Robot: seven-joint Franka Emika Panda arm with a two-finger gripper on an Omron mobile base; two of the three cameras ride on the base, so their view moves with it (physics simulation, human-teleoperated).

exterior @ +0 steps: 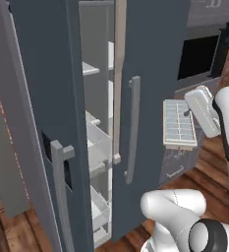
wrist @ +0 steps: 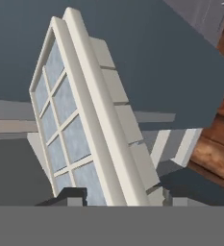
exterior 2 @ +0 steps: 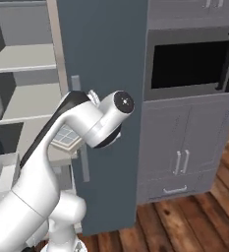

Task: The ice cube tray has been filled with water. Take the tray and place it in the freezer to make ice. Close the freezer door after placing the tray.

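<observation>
The pincer [wrist: 117, 198] is seen clenched on the ice cube tray [wrist: 84, 129]: in the hand view its two dark finger tips stand at either side of the tray's near rim, one against the open cell face and one against the underside, with the rim held between them. In the left base view the tray [exterior: 180, 125] is held up in the air at the hand [exterior: 203, 111], touching it, to the right of the plain slate-blue door [exterior: 148, 98] and in front of the grey lower cabinets [exterior 2: 185, 142]. It is carried tilted on edge, its grid face turned toward the camera.

The tray is pale grey-white, rectangular, with two columns of small square cells whose floors look bluish. Square cell bottoms are seen stepped along its back in the hand view.

The freezer [exterior: 99, 138] stands to the left of the tray, its grey shelves and white bins exposed. The freezer door [exterior: 47, 123] is swung open toward the near left, its long grey handle [exterior: 61, 192] facing outward.
</observation>
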